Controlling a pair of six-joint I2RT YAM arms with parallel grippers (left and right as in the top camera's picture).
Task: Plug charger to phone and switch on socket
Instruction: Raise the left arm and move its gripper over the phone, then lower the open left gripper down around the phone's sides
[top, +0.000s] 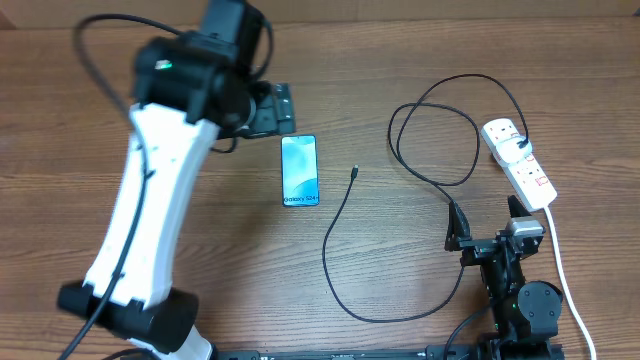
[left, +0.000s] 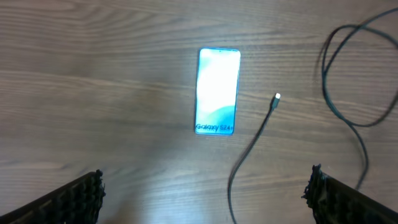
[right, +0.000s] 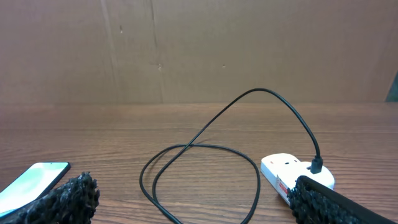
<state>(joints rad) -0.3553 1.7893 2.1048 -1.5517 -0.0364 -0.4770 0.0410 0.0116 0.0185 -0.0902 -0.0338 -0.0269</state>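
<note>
The phone (top: 299, 170) lies flat on the wooden table with its blue screen lit; it also shows in the left wrist view (left: 217, 91) and at the lower left of the right wrist view (right: 31, 180). The charger's thin black cable (top: 340, 260) curls across the table. Its small plug tip (top: 356, 172) lies free just right of the phone, not touching it (left: 277, 97). Its other end is plugged into the white socket (top: 520, 165) (right: 286, 169) at the right. My left gripper (top: 275, 107) (left: 205, 193) hangs open high above the phone area, empty. My right gripper (top: 485, 218) (right: 193, 199) is open and empty, near the cable loops.
A thick white cord (top: 565, 270) runs from the socket down the right side toward the front edge. The cable makes overlapping loops (right: 199, 149) between the right gripper and the socket. A brown board wall (right: 186, 50) stands behind the table.
</note>
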